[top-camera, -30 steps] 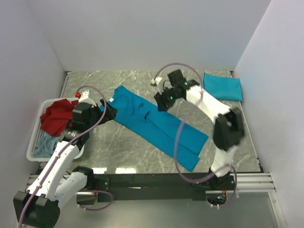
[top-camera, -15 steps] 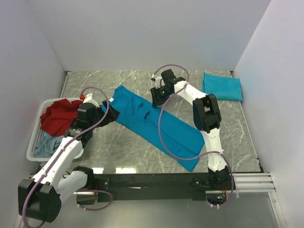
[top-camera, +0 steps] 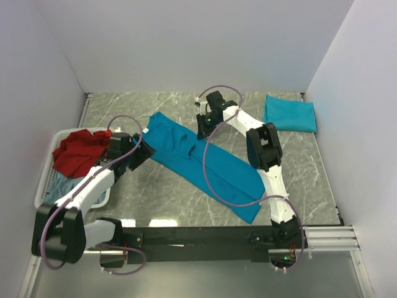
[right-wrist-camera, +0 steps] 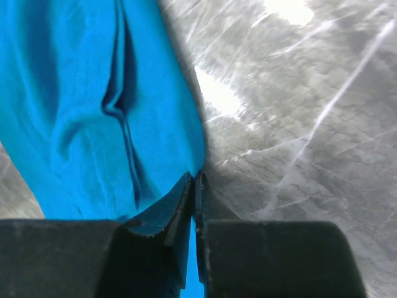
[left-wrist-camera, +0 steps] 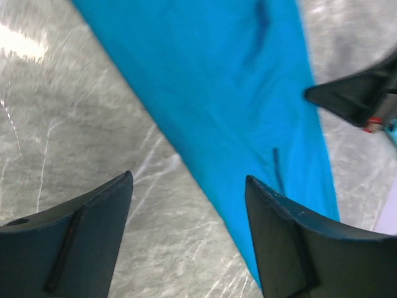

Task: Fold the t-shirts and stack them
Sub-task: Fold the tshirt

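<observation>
A spread t-shirt [top-camera: 186, 155] lies diagonally across the table [top-camera: 155, 202]'s middle; a folded t-shirt [top-camera: 289, 114] sits at its far right corner; a basket [top-camera: 43, 183] at the left edge holds more shirts [top-camera: 74, 152]

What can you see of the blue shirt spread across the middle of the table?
The blue shirt is soft teal cloth with a few creases, and it looks folded into a long strip. It lies flat on the marble table, running diagonally from far left to near right. The right gripper has its fingers closed on the strip's far edge. The left gripper hovers open over the near edge, close to the far-left end, gripping nothing.
</observation>
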Action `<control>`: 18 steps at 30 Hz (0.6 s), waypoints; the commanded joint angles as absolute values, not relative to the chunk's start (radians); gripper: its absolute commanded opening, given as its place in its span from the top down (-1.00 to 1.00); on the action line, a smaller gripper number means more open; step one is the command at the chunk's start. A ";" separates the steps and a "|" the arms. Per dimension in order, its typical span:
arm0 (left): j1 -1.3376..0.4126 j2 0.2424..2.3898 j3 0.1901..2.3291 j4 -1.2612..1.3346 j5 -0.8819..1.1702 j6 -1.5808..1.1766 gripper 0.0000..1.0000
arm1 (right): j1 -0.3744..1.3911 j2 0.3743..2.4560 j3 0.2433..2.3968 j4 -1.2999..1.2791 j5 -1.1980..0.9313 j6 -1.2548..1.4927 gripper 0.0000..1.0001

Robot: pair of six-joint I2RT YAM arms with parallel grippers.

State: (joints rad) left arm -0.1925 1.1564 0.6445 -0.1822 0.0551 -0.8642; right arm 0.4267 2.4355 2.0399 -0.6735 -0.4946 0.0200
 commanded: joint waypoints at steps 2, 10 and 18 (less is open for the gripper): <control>-0.187 1.242 0.710 -0.164 0.052 -0.917 -0.49 | 0.381 2.433 2.072 -0.615 -0.405 0.106 0.87; -0.186 1.455 0.859 -0.121 0.110 -0.868 -0.40 | 0.216 2.364 2.011 -0.548 -0.365 0.190 1.00; -0.187 1.888 1.231 -0.074 0.322 -0.741 -0.22 | 0.176 2.138 1.846 -0.585 -0.335 -0.042 0.04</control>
State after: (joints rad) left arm -0.1883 1.7718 1.1152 -0.1249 0.1963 -0.8036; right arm 0.1413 2.3268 1.9083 -0.5850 -0.3721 0.0834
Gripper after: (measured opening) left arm 0.613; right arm 0.460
